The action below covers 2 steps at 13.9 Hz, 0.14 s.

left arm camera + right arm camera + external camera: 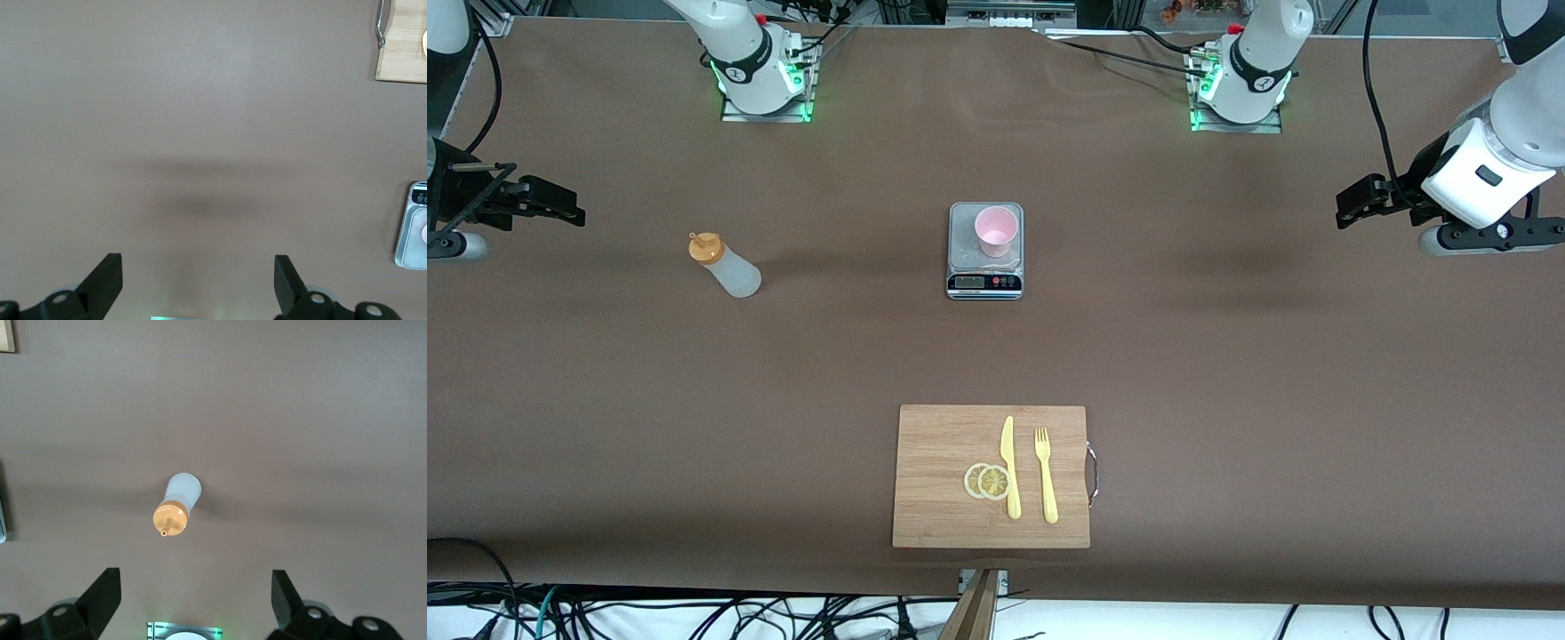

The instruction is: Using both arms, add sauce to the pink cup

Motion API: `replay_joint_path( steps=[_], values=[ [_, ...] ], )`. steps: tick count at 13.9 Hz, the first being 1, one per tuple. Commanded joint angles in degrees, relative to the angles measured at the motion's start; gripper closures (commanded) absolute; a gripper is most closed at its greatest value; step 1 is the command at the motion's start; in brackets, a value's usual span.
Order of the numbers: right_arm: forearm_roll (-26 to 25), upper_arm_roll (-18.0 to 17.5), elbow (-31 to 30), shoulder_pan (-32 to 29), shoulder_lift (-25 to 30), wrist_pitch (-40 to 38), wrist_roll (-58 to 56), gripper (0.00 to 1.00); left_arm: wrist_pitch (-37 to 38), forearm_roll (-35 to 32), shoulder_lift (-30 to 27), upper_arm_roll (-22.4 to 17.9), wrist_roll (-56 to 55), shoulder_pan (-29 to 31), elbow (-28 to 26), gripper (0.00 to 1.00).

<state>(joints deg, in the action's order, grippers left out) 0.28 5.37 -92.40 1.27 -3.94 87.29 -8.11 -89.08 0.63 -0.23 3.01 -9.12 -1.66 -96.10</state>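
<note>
scale [417, 230] cut by wrist view's edge, display digits unreadable — cutting board [6, 335] a sliver

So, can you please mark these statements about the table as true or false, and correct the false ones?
1. The pink cup stands on the scale. True.
2. The right gripper holds the sauce bottle. False: its jaws are open and empty, and the bottle stands alone on the table.
3. The left gripper is open, over bare table. True.
4. The fork lies in the cup. False: it lies on the cutting board, beside the knife.
5. The bottle's cap is orange. True.
</note>
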Motion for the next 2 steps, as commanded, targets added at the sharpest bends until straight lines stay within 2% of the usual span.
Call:
replay_joint_path(
  steps=[1,2],
  values=[
    [-0.7,-0.8,0.1,-0.8,0.4,-0.1,0.5,0.00,0.2,0.6,0.0,0.1,0.3,0.3,0.3,0.00],
    [-0.7,-0.8,0.1,-0.8,0.4,-0.1,0.5,0.00,0.2,0.6,0.0,0.1,0.4,0.3,0.3,0.00]
  ],
)
